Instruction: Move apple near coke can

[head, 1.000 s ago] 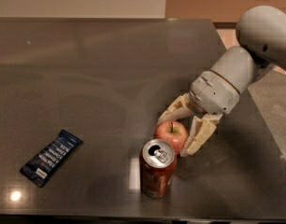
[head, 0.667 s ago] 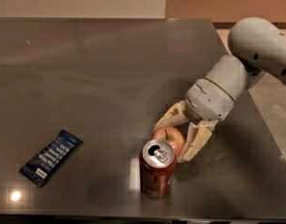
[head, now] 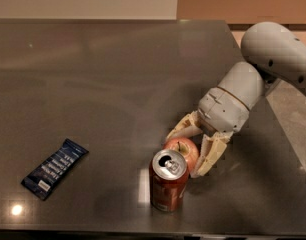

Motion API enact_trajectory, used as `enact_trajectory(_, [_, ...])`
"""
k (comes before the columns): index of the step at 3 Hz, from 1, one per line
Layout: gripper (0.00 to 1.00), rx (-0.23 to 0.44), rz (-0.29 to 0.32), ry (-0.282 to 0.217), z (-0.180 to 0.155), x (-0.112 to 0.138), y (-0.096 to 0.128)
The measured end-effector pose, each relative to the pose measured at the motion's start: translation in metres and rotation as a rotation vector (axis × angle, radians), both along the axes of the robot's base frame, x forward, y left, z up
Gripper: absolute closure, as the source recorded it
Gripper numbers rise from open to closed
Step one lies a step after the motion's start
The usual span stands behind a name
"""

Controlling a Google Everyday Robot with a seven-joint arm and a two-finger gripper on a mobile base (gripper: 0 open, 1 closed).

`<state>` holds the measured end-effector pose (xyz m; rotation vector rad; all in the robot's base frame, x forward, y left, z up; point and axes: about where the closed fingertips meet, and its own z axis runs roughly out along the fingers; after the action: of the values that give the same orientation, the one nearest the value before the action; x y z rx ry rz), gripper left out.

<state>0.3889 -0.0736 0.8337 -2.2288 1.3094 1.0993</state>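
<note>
The apple (head: 183, 148), red with yellowish patches and a short stem, sits between the two cream fingers of my gripper (head: 184, 154) at the table's near right. The fingers are opening at its left and right sides, so the gripper is letting go of it. The coke can (head: 168, 181), red-orange with a silver top and pull tab, stands upright just in front of the apple and a little to its left, touching it or almost touching it. The grey wrist and arm (head: 233, 96) reach in from the right.
A flat dark-blue snack wrapper (head: 55, 168) lies on the dark table (head: 93, 84) at the near left. The table's right edge (head: 288, 149) runs close behind the arm, and its front edge is just below the can.
The gripper has moved a little down and towards the can with the apple in it. The can and the wrapper have not moved.
</note>
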Motion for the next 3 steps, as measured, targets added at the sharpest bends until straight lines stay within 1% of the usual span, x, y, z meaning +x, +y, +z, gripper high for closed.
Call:
enact_trajectory(2, [0.13,-0.006,0.032,-0.006,-0.0012,-0.002,-0.0004])
enact_trajectory(3, [0.0,-0.008,0.039,-0.006,-0.0011,-0.0033,0.0003])
